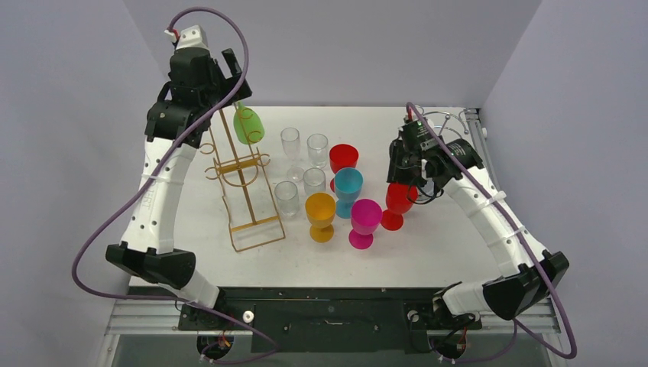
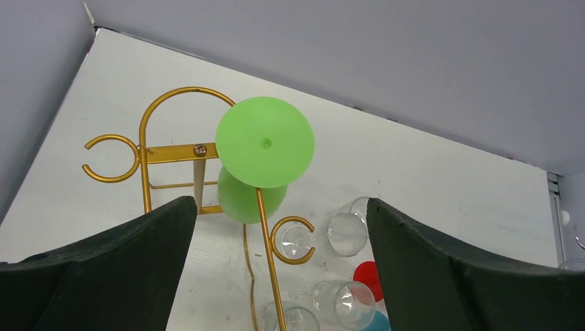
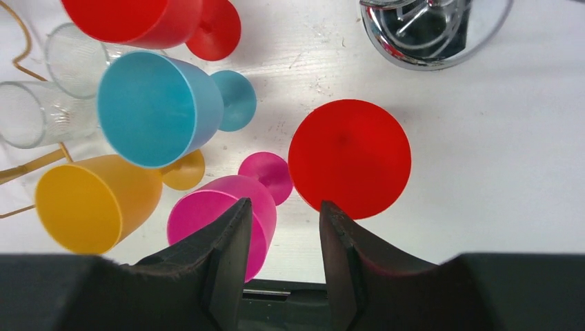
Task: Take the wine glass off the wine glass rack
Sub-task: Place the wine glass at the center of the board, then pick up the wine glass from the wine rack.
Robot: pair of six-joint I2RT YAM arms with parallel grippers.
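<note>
The step in hand looks like the left arm's reach for the green glass [image 1: 248, 125], which hangs bowl-down from the top of the gold rack [image 1: 244, 191], its foot uppermost. The left gripper [image 1: 227, 90] is fully spread and empty. It hovers above and just in front of the glass, apart from it. In the wrist view the round foot [image 2: 265, 141] lies centred between the two fingers [image 2: 138, 255] and beyond their tips. A clean take probably means coming down square over the foot and closing on the bowl or the stem below it rather than on the thin disc. The glass should then slide out through the hook's open side without dragging the light rack, which could tip. The right gripper [image 1: 413, 180] sits over a red glass [image 1: 397, 200] standing among the cups, its jaws partly apart, with nothing seen between them in its own view.
</note>
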